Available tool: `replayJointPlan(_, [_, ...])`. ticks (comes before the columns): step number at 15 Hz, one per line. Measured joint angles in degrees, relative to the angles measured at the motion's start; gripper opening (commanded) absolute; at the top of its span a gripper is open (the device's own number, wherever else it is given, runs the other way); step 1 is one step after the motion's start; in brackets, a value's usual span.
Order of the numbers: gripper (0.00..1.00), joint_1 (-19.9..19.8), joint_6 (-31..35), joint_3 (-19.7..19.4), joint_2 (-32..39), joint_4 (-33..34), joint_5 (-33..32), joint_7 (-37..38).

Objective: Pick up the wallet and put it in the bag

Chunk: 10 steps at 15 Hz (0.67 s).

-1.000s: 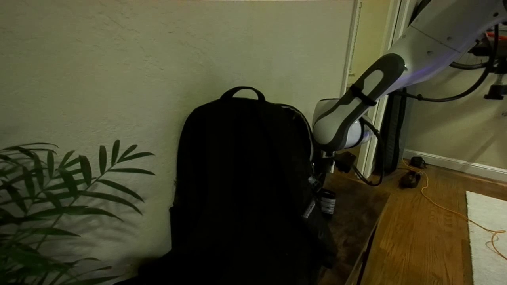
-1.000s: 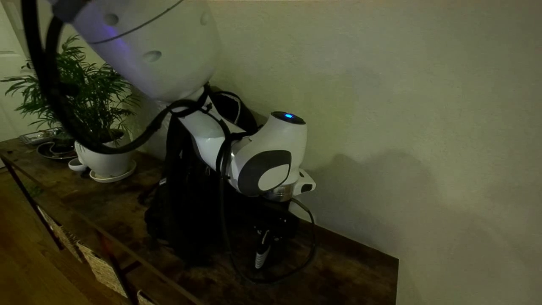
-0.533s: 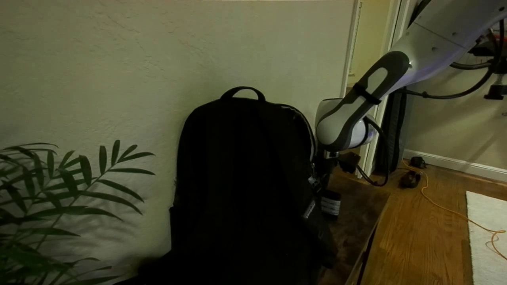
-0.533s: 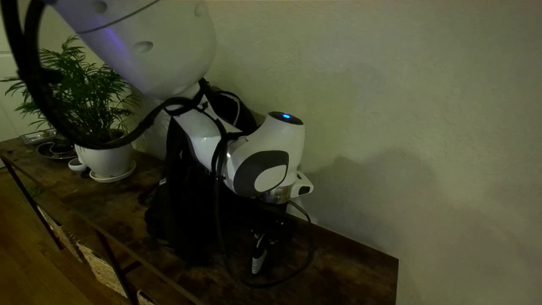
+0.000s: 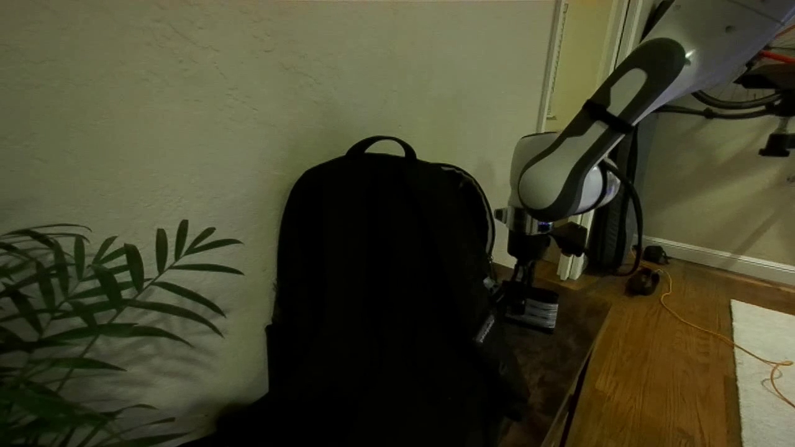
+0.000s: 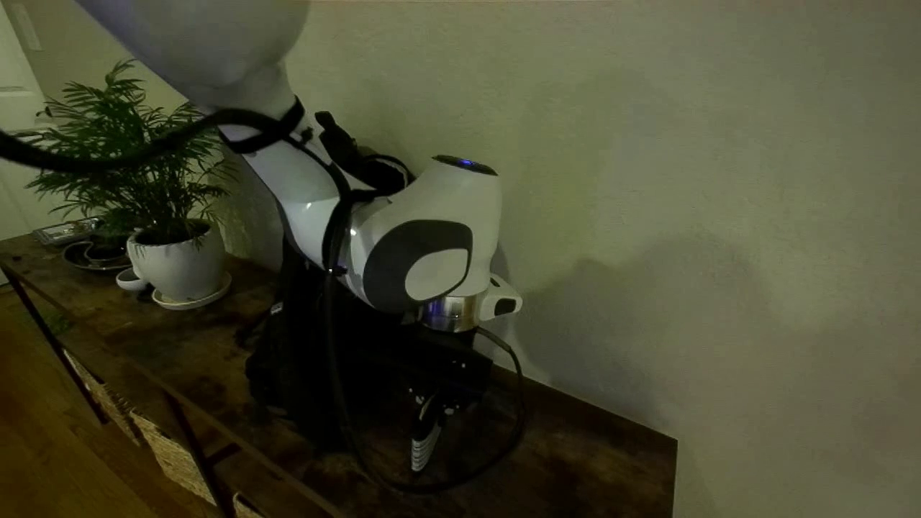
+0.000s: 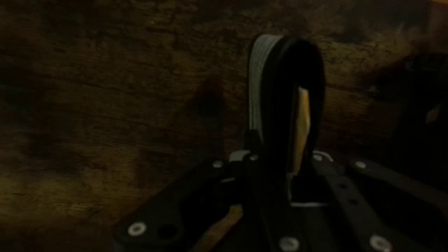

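Observation:
The wallet is black with a grey striped side; it shows in an exterior view [image 5: 540,312], in an exterior view [image 6: 424,447] and in the wrist view [image 7: 259,70]. Bills or papers show between its folds in the wrist view. My gripper [image 7: 281,157] is shut on one end of the wallet and holds it upright above the dark table. The gripper also shows beside the bag in an exterior view [image 5: 522,288]. The bag is a black backpack [image 5: 385,292] standing against the wall; my arm partly hides it in an exterior view [image 6: 302,367]. Its opening is hard to see.
The dark wooden table [image 6: 575,467] runs along the wall. A potted plant [image 6: 180,262] stands beyond the bag, with small dishes near it. The robot's cable [image 6: 432,489] loops low around the gripper. Wooden floor [image 5: 658,372] lies in front of the table.
The arm with the wallet has moved away from the bag's side and slightly up, and the wrist has turned, so more of the wallet's striped side shows. The bag has not moved.

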<state>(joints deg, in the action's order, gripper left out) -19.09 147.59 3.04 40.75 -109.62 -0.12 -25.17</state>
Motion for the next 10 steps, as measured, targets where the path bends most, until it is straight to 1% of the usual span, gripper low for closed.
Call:
replayJointPlan(5, [0.05, 2.5, 0.0, -1.8, -8.8, -6.9, -2.6, 0.3])
replayJointPlan(10, [0.05, 5.8, 0.0, -3.8, -17.3, -11.6, -5.3, 2.2])
